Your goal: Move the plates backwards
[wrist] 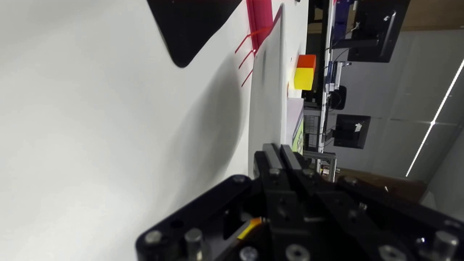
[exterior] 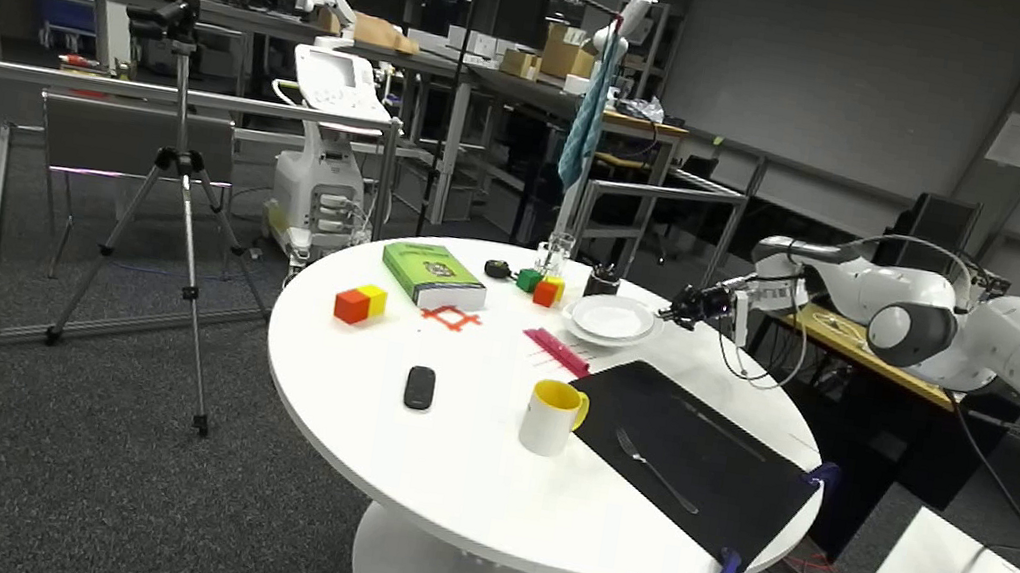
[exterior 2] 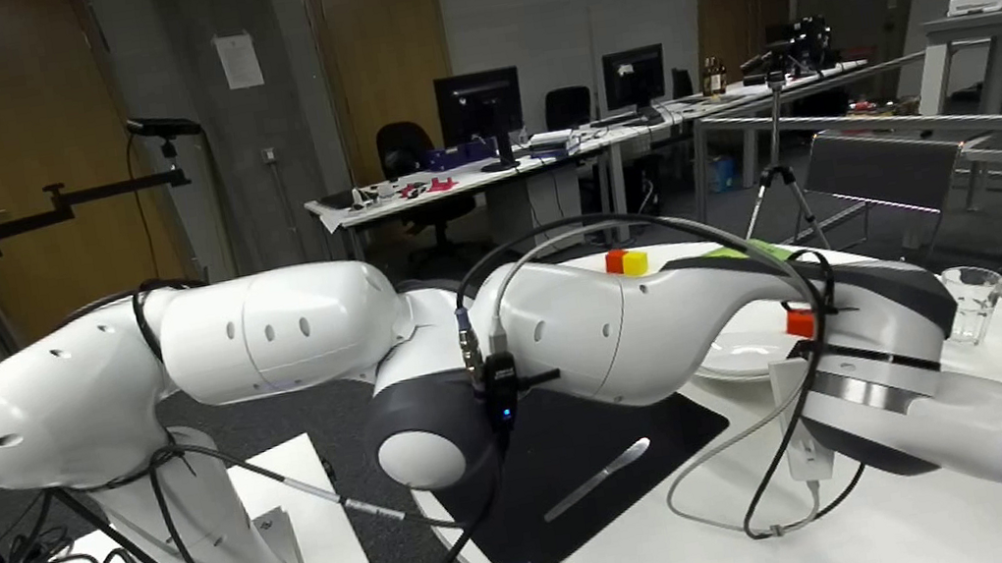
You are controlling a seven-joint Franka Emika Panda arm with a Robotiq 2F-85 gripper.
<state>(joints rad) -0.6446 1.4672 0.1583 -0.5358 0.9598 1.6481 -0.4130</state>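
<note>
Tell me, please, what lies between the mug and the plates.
In an exterior view, one end of the pink strip and part of the mat lie between mug and plates.

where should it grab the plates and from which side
I'd pinch the plates by the rim, coming in low and level from the side away from the book, where the gripper is. The rim looks thin, and in the wrist view it stands clear of the table, so one jaw should fit above it and one below.
</note>
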